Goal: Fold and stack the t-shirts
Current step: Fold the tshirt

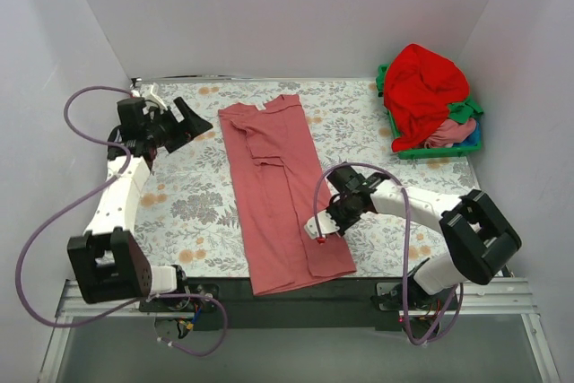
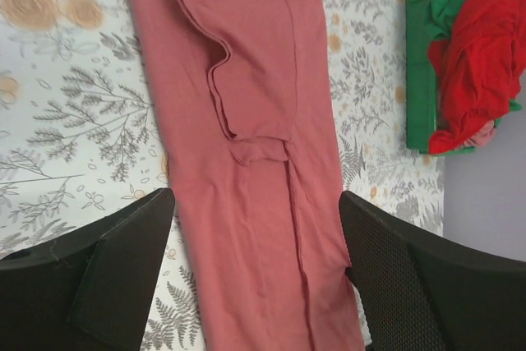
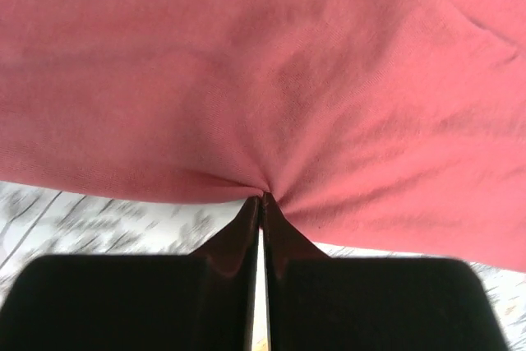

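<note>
Nearest the bases: hem (image 1: 296, 281) of the rose-pink t-shirt (image 1: 278, 204), laid out as a long narrow strip on the floral table cover (image 1: 188, 204), sides already folded in, one sleeve (image 1: 267, 145) tucked across near the collar (image 1: 262, 108). Just beyond the hem, right gripper (image 1: 323, 232) clamped tight on the strip's right edge, fingers (image 3: 238, 244) pressed together, a small pucker of cloth bunched at the tips. Looks like a tug to straighten the folded side's edge, end-to-end fold not yet started. To do it well: lift only enough to clear the lower layers, pull the edge straight and flat, leave the hem end where it lies, avoid any sideways drag or risk opening the tucked sides. Holds one edge only, so too hard a pull could skew the hem corner on the left-arm side; better with a second hold there. Farther up, left gripper (image 1: 195, 123) spread wide above the cover, just beside the collar end, holding nothing; free to pin the collar or drop to the hem. Farthest, back right: green basket (image 1: 430, 152) with a red t-shirt (image 1: 426, 87) heaped on top, a green t-shirt (image 1: 463, 112) and a pale pink t-shirt (image 1: 448, 134) peeking out beneath, not yet folded.
</note>
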